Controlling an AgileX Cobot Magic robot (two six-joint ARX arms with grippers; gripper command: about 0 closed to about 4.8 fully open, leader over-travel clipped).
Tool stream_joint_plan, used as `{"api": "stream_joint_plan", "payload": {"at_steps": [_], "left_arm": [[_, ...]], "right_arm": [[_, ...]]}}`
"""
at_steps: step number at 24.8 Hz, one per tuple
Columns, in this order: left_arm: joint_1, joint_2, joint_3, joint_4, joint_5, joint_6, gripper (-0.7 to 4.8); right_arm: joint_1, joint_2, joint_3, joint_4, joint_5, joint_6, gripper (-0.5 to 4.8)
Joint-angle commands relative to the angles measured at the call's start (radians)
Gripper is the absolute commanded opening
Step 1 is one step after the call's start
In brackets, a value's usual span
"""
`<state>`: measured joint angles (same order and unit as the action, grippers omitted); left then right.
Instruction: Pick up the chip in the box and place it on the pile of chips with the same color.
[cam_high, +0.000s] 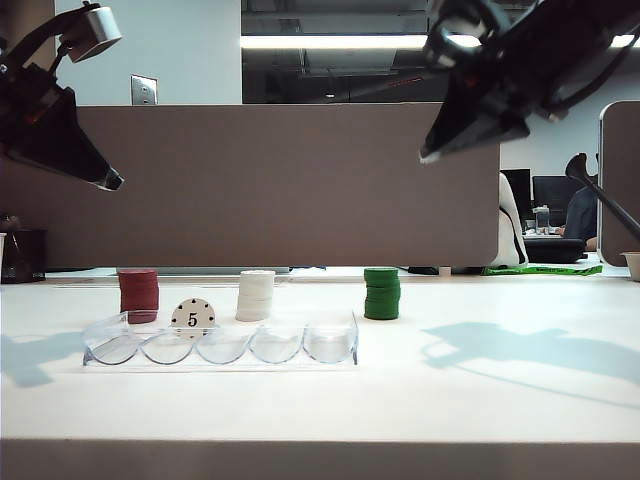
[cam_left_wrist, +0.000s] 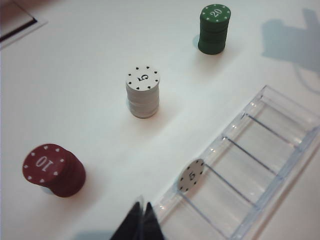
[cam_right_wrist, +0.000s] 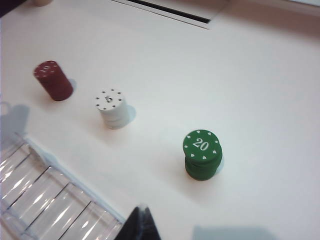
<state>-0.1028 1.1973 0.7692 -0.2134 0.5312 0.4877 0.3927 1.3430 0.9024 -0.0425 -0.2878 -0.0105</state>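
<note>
While both pincers hang pressed together, your left pincer (cam_high: 112, 182), upper left, sits nearer the chip (cam_high: 193, 317) than your right pincer (cam_high: 428, 155).

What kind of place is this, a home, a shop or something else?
Probably an office or lab. Behind the white table stands a grey partition; beyond it are ceiling strip lights and a desk with monitors. Both grippers, left and right, hang above the table.

A dark red chip stack (cam_high: 139, 294) and a green chip stack (cam_high: 381, 293) stand well apart on the white table (cam_high: 480, 400).
</note>
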Motion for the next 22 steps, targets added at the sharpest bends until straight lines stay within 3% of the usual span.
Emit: {"api": "stream_joint_plan", "payload": {"at_steps": [1,5,12,17,19,22], "left_arm": [[0.001,-0.003,0.002,0.013,0.006,-0.103,-0.06],[0.001,-0.003,0.002,0.014,0.007,-0.103,-0.06],[0.001,-0.003,0.002,0.045,-0.003,-0.134,-0.06],[0.002,-0.004,0.001,0.043,-0.187,-0.174,-0.06],[0.002,-0.004,0.001,0.042,-0.19,-0.174,-0.06],[0.002,-0.003,-0.001,0.024,-0.1,-0.145,-0.06]], "right_arm": [[0.001,0.059,0.016,0.01,-0.001,0.018,-0.06],[0.006,0.106,0.016,0.02,-0.092,0.018,-0.06],[0.006,0.111,0.016,0.056,-0.1,0.018,-0.06],[0.006,0.111,0.016,0.054,-0.1,0.018,-0.06],[0.006,0.111,0.016,0.053,-0.1,0.018,-0.06],[0.006,0.111,0.016,0.053,-0.1,0.018,-0.06]]}}
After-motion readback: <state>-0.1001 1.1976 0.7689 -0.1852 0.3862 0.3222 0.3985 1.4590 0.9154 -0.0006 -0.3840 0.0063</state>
